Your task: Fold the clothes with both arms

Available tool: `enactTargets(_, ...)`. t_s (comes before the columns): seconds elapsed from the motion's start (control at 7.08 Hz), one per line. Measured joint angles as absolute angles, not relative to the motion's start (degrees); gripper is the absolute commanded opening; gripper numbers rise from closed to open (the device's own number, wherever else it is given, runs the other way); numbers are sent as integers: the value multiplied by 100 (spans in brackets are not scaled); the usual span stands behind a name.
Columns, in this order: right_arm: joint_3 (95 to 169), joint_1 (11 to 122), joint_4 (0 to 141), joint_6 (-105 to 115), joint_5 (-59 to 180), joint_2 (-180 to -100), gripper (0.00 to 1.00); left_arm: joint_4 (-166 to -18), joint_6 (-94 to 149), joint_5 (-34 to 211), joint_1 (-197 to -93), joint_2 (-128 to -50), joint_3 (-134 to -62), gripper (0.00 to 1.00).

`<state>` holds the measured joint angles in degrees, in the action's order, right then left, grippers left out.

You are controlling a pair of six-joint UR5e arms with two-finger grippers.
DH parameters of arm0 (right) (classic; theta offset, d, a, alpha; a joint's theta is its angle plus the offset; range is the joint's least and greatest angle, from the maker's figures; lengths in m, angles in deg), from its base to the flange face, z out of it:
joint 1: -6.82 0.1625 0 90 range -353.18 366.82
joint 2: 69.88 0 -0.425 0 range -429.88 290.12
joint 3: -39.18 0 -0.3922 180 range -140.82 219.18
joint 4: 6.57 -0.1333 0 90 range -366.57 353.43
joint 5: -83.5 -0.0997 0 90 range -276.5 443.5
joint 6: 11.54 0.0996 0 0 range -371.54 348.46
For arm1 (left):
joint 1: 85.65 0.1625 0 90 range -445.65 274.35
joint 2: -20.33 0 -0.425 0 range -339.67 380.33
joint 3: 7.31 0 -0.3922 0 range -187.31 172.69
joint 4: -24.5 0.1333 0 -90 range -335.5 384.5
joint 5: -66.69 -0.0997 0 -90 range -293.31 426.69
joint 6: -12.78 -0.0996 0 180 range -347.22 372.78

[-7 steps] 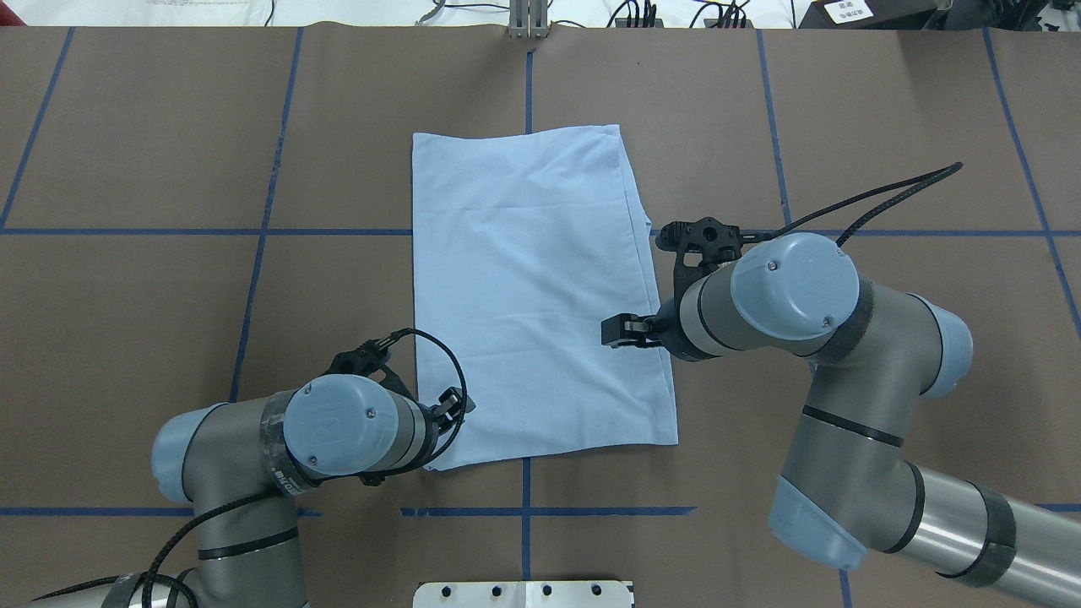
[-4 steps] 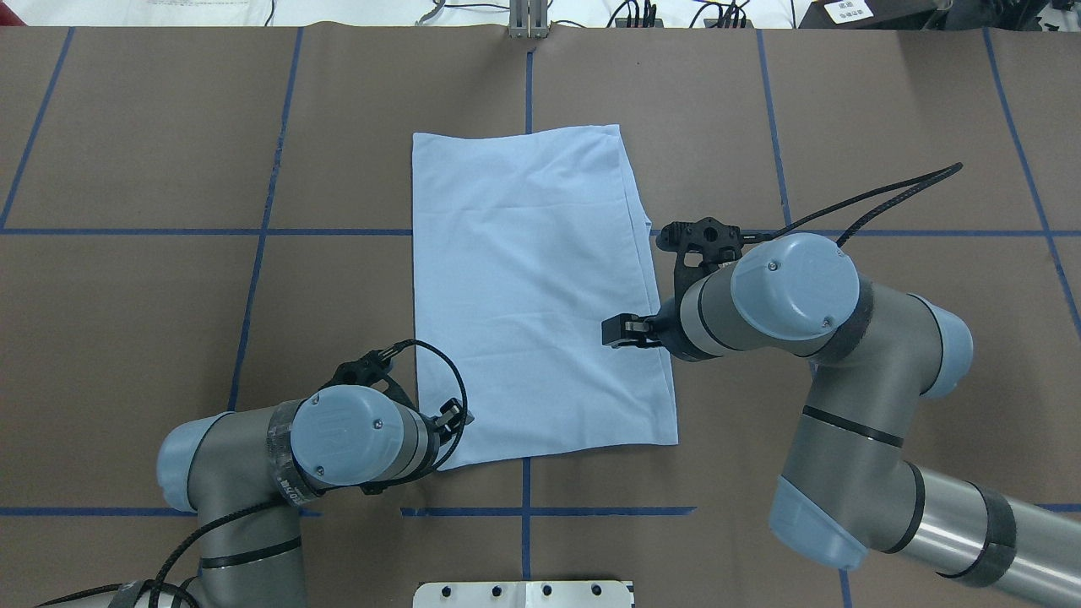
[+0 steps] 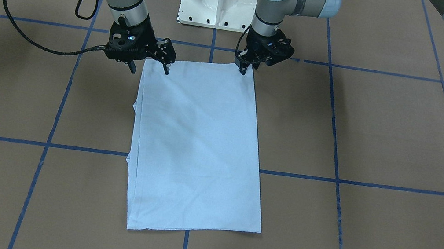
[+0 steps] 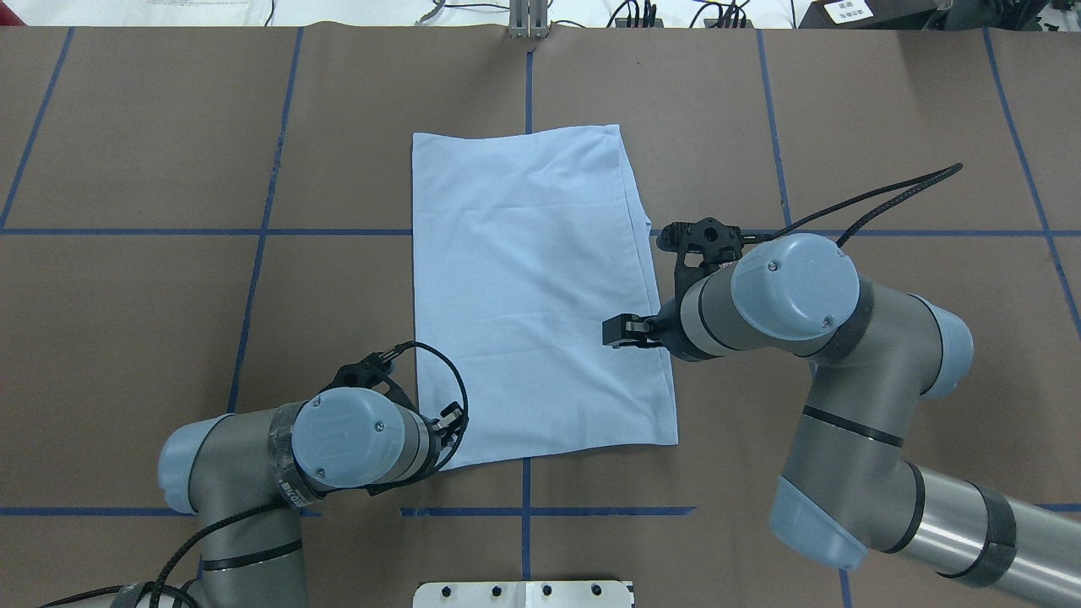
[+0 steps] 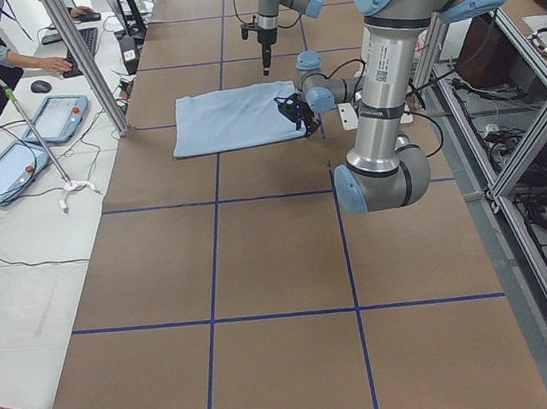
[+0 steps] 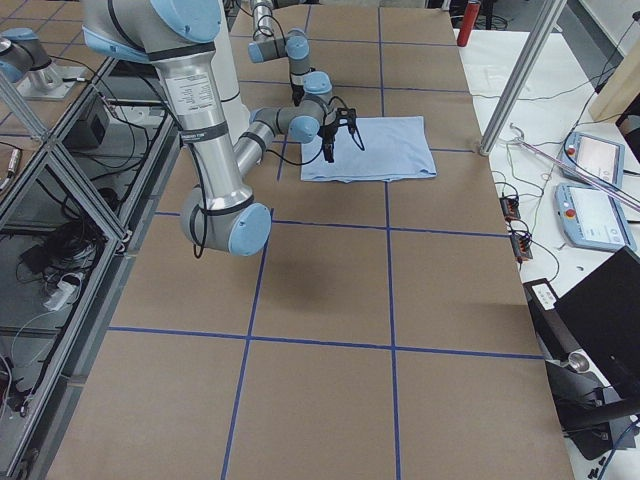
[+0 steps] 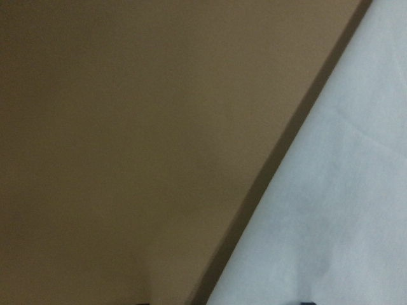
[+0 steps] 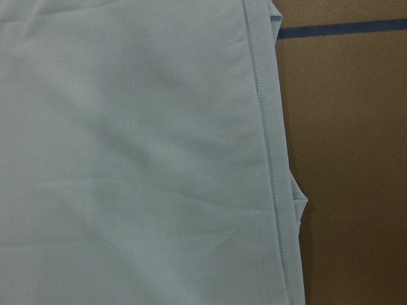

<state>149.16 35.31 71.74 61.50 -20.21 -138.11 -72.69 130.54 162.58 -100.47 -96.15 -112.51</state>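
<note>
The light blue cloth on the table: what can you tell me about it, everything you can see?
The T-shirt is light blue, soft knit-looking fabric, folded into a long rectangle with no sleeves, collar or print showing. It lies flat with faint creases on the brown table, a stitched hem along one long edge, where a small flap pokes out. The left pincer sits at a robot-side corner, contact unclear; the right pincer hangs open above the opposite edge.

Soft matt cloth T-shirt (image 4: 532,295); matt papery table (image 4: 169,338)
</note>
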Motion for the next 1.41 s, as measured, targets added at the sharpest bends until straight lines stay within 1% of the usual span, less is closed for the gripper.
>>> enactTargets(0.28,14918,3538,7174,6150,-2026,-13835,100,-7270,13059,16252,-10007,-9633,-11244,57)
enactTargets(0.42,14921,3538,7174,6150,-2029,-13839,100,-7270,13057,16250,-9996,-9636,-11243,54)
enactTargets(0.57,14922,3538,7174,6150,-2029,-13842,100,-7270,13058,16249,-9992,-9640,-11242,48)
enactTargets(0.71,14922,3539,7174,6150,-2030,-13843,100,-7270,13059,16249,-9990,-9644,-11241,35)
enactTargets(0.85,14925,3539,7174,6150,-2030,-13843,100,-7270,13059,16249,-9989,-9646,-11239,14)
enactTargets(0.99,14931,3539,7174,6150,-2030,-13842,100,-7270,13058,16232,-9989,-9643,-11247,0)
enactTargets(1.41,14955,3528,7166,6166,-2030,-13842,100,-7270,13016,16181,-9994,-9625,-11348,0)
